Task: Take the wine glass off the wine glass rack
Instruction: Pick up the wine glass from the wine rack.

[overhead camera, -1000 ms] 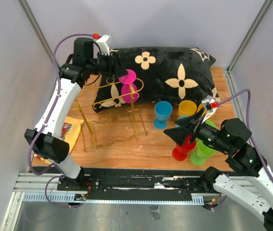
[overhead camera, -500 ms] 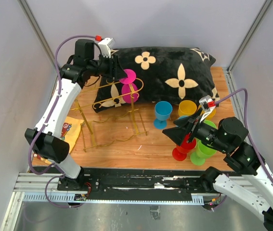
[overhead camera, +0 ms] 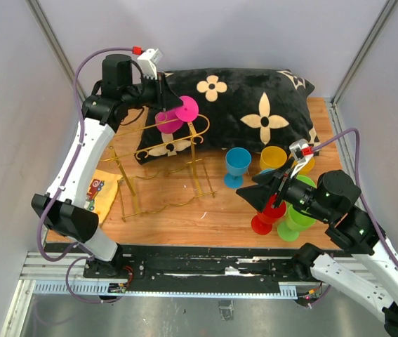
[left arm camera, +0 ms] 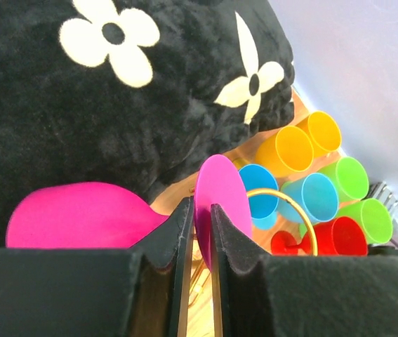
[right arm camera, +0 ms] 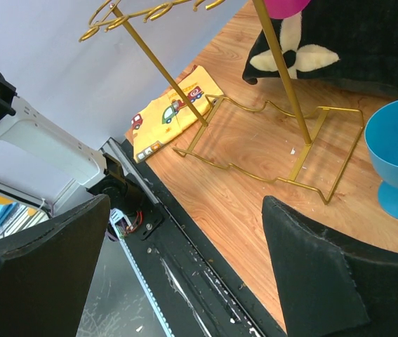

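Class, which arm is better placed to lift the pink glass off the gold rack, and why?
Left. The left gripper is clamped on the foot of the pink wine glass at the top of the wine glass rack; the right gripper is open over the cups, away from it.

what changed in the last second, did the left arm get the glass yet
The left gripper closed on the pink wine glass and swung its bowl to the left, tilting it at the wine glass rack. Whether it is clear of the rails cannot be told. The right gripper stayed open by the cups; the rack did not move.
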`<state>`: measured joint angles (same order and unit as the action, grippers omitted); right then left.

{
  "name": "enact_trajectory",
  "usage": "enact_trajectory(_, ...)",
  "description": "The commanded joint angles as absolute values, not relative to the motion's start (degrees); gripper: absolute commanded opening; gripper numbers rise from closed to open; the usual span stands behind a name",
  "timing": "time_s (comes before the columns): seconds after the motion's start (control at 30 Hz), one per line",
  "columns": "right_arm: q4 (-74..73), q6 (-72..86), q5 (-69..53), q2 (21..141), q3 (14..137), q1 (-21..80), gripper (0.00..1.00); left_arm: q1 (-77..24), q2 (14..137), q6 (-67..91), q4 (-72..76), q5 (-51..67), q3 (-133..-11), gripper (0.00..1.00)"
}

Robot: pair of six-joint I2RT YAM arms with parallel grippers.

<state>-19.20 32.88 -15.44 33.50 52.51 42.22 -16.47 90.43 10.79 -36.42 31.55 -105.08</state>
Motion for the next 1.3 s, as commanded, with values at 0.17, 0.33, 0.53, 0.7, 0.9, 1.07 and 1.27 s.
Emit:
enact_trajectory(0.17, -19.3, 33.5, -14.2, 33.0, 52.3, 42.2, 0.9, -15.9, 87.1, 21.8, -27.6, 30.3, -100.9, 0.0)
enact_trajectory(0.33, -20.1, 33.6, -13.8, 32.9, 52.4, 42.2, 0.9, -15.3, 87.2, 25.4, -24.4, 29.3, -99.9, 0.01)
enact_trajectory(0.53, -20.3, 33.7, -12.9, 32.1, 52.0, 42.2, 0.9, -15.0, 87.0, 26.4, -22.9, 26.6, -100.0, 0.0)
enact_trajectory(0.7, -20.6, 33.7, -12.6, 31.8, 52.1, 42.2, 0.9, -14.8, 87.0, 27.0, -22.3, 26.3, -100.3, 0.0)
enact_trajectory(0.9, -20.8, 33.7, -12.4, 31.6, 52.0, 42.2, 0.9, -13.9, 86.0, 30.3, -19.2, 27.0, -97.8, 0.01)
enact_trajectory(1.07, -21.1, 33.6, -12.0, 31.3, 51.9, 42.2, 0.9, -12.0, 85.1, 34.3, -15.6, 27.2, -95.1, 0.01)
enact_trajectory(1.27, -21.3, 33.7, -11.7, 31.0, 51.6, 42.2, 0.9, -10.1, 83.5, 40.8, -6.5, 30.4, -90.3, 0.01)
